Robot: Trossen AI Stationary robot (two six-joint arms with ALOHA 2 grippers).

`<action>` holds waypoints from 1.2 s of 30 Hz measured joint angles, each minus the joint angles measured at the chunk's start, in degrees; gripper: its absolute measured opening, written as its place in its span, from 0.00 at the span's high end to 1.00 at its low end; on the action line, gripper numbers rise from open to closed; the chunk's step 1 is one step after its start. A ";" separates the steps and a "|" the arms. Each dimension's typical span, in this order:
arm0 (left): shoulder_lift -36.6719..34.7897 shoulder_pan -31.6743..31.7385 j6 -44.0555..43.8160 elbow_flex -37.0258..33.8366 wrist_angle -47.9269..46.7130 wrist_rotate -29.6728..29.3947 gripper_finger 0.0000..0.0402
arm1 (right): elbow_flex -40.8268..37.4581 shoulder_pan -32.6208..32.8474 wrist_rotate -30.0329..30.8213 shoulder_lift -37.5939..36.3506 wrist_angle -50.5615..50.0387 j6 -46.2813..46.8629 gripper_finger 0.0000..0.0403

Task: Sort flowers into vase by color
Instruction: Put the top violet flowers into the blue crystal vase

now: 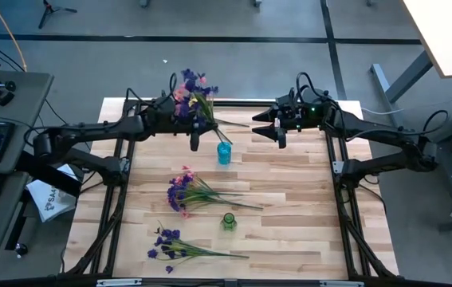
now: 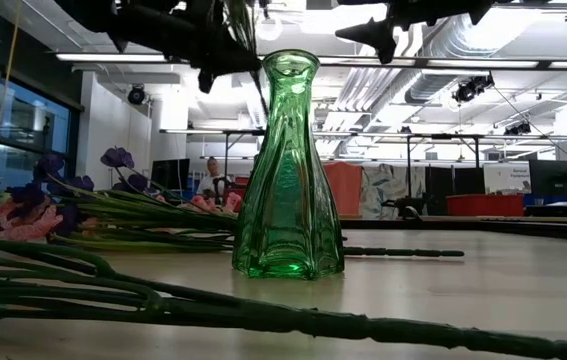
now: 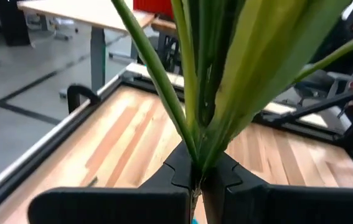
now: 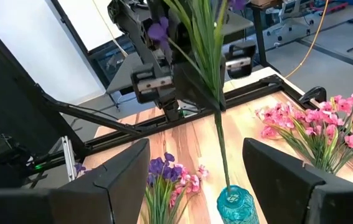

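My left gripper (image 1: 199,121) is shut on a purple-blossomed flower sprig (image 4: 208,56) above the table's far part. The sprig's thin stem runs down to the mouth of a small blue vase (image 1: 224,153), also seen as the blue vase (image 4: 235,205) in the right wrist view. My right gripper (image 1: 259,124) hangs open to the right of the sprig, with nothing between its fingers. A green vase (image 2: 288,170) stands upright on its base near the front. More flowers lie flat on the table: a pink and purple bunch (image 1: 187,193) and a purple bunch (image 1: 166,243). My left gripper pinches the sprig's stems and leaves (image 3: 195,146) between its two shut fingers, partway along the sprig. The fingers come roughly level from the table's left and lie across the stem. The sprig stands nearly upright, blossoms up, its lower stem end (image 4: 226,180) at the blue vase's mouth.
A pink bunch (image 4: 325,124) lies at the table's far edge, below the held sprig. Stems (image 2: 163,300) of the front bunch lie across the near table. Black frame rails (image 1: 122,159) run along both table sides. Bare wood lies on the table's right half (image 1: 297,199).
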 joint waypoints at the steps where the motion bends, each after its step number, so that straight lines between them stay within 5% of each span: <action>1: 0.25 -0.13 0.00 0.00 -0.70 0.00 1.00 | 0.00 0.00 0.00 0.00 -0.02 0.00 0.38; 11: 1.09 -0.44 -1.74 -0.02 -2.25 -0.26 0.96 | 0.00 0.00 0.03 0.00 0.00 0.00 0.38; 22: 1.09 -1.92 -6.12 0.10 -6.43 3.28 0.61 | 0.00 0.00 0.02 0.00 0.02 0.00 0.38; 36: 1.09 -3.10 -2.55 11.72 -36.28 2.31 0.48 | 0.02 0.00 0.02 0.00 0.07 -0.01 0.38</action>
